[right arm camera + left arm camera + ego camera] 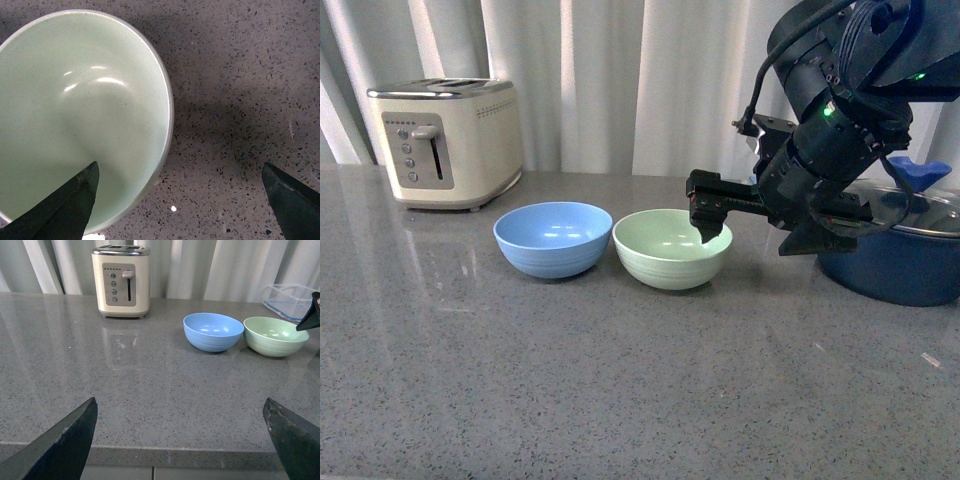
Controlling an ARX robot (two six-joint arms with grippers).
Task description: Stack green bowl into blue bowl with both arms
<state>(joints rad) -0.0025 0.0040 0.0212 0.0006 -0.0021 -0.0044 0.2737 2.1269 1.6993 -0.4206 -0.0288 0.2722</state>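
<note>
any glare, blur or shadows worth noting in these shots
Front view: sharp, with the toaster mirrored faintly in the glossy counter. Left wrist view: same sheen, and the left pincer shows only as dark, featureless wedges. Right wrist view: bright glints inside the green bowl, a dark soft shadow on the counter beside it.

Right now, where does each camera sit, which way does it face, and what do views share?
Front view: robot's body, facing the curtains; right arm reaches over the green bowl.
Left wrist view: low, facing toaster and blue bowl; open left gripper shows.
Right wrist view: looking down on the green bowl's rim; open right gripper shows.
All share the green bowl.
</note>
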